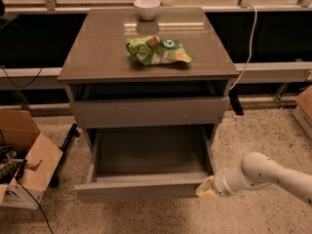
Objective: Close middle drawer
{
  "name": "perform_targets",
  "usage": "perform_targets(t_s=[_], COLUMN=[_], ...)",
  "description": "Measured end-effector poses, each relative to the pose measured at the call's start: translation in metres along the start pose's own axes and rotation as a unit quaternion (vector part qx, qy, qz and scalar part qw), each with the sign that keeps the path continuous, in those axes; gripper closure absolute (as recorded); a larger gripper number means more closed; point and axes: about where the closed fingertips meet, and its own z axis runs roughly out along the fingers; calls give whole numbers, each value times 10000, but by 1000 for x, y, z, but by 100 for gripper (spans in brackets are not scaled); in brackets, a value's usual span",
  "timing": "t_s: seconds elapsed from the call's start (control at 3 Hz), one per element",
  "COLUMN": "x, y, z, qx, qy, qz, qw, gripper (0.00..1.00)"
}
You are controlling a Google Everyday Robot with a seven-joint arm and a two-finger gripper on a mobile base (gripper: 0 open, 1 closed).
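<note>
The middle drawer (141, 188) is pulled far out of the grey cabinet (97, 57), and its grey tray-like inside (151, 152) shows with nothing in it. Its plain flat front panel faces me low in the view. My gripper (206, 188) is at the right end of that front panel, at the drawer's front right corner, with the white arm (263, 172) reaching in from the right. Above the open drawer is the taller-fronted grey drawer (146, 112), which is pushed in.
A green snack bag (156, 50) and a white bowl (146, 7) sit on the cabinet top. An open cardboard box (27, 165) stands on the floor at the left. A cable (251, 38) hangs at the right. The speckled floor (258, 130) lies around the cabinet.
</note>
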Motion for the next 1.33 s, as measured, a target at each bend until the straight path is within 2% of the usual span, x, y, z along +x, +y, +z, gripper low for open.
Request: perform_targets(t_s=[0.33,0.67,1.0,1.33], x=[0,8,-7,-6], y=[-3,-9,-34,-33], z=[1,11,25,25], qx=[18,199,492,492], qy=[-20,109,-159,-159], qz=[-9,209,112,112], qw=[10000,9995,9986,9986], gripper=[100,100,100,100])
